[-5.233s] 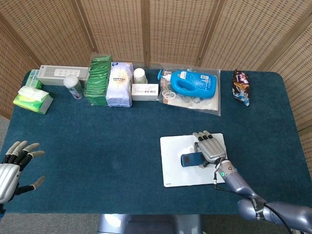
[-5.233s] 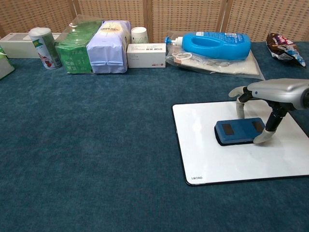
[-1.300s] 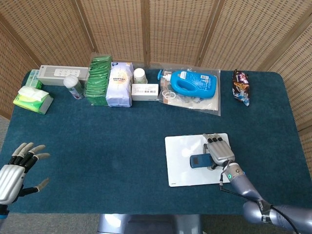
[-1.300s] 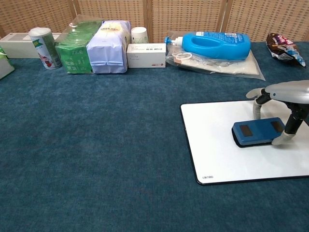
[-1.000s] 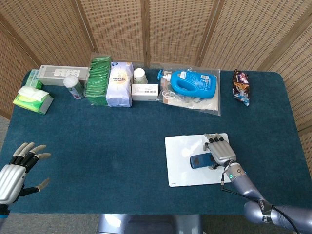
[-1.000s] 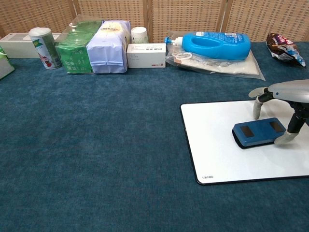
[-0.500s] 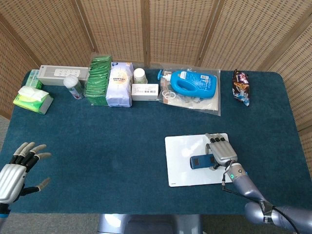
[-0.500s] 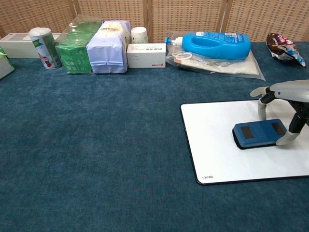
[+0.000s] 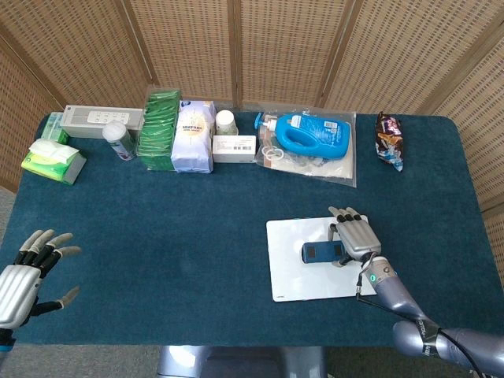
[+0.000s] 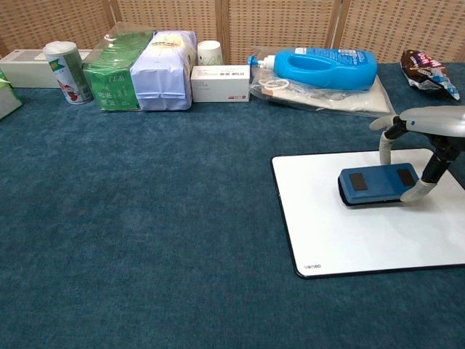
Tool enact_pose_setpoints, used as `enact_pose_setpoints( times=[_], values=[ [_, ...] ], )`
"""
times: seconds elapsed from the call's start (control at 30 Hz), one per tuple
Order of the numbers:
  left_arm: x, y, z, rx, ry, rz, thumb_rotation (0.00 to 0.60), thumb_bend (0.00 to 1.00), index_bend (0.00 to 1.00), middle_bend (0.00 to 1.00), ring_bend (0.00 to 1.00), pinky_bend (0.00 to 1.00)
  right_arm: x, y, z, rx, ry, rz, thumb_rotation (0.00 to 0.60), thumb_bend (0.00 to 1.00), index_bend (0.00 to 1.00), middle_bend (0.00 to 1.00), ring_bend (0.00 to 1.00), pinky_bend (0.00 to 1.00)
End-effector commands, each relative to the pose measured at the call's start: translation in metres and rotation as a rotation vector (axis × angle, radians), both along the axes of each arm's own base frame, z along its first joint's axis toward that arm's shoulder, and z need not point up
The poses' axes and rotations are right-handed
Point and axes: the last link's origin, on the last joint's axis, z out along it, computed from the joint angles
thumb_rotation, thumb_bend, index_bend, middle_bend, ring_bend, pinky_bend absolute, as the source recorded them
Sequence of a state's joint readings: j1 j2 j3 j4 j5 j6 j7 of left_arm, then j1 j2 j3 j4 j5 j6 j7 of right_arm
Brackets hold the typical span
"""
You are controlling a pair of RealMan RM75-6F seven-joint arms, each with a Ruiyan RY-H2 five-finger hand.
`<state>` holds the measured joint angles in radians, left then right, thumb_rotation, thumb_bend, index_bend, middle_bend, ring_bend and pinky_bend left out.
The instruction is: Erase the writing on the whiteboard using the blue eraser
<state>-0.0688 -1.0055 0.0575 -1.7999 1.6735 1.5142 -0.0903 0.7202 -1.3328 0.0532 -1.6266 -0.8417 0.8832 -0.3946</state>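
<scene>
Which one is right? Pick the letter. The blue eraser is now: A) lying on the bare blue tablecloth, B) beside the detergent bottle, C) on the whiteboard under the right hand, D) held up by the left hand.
C: the blue eraser lies flat on the whiteboard, with the right hand gripping its right end.

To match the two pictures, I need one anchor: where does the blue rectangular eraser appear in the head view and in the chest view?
Head view: the blue rectangular eraser lies lower right of centre, on the white whiteboard, held by the right hand.
Chest view: the eraser sits at the right, mid-height, on the whiteboard's upper part.
Shared landmark: the blue detergent bottle behind the board.
</scene>
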Motion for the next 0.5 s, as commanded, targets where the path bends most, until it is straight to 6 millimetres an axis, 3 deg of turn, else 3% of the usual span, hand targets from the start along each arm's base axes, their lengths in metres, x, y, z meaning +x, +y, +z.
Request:
enact_pose_setpoints(
  times=[0.03,0.5],
  values=[
    [0.000,-0.001,0.000,0.000,0.001,0.002,0.600,0.29,0.26,0.17,0.03,0.00,-0.003,-0.003,-0.002,0.003,-0.001,-0.009,0.600,0.12,0.55,0.06,0.00,0.00],
    [0.002,0.002,-0.001,-0.003,0.001,-0.007,0.600,0.29,0.26,0.18,0.03,0.00,-0.032,0.016,0.006,0.031,0.044,-0.065,0.600,0.12,0.58,0.07,0.00,0.00]
  ],
)
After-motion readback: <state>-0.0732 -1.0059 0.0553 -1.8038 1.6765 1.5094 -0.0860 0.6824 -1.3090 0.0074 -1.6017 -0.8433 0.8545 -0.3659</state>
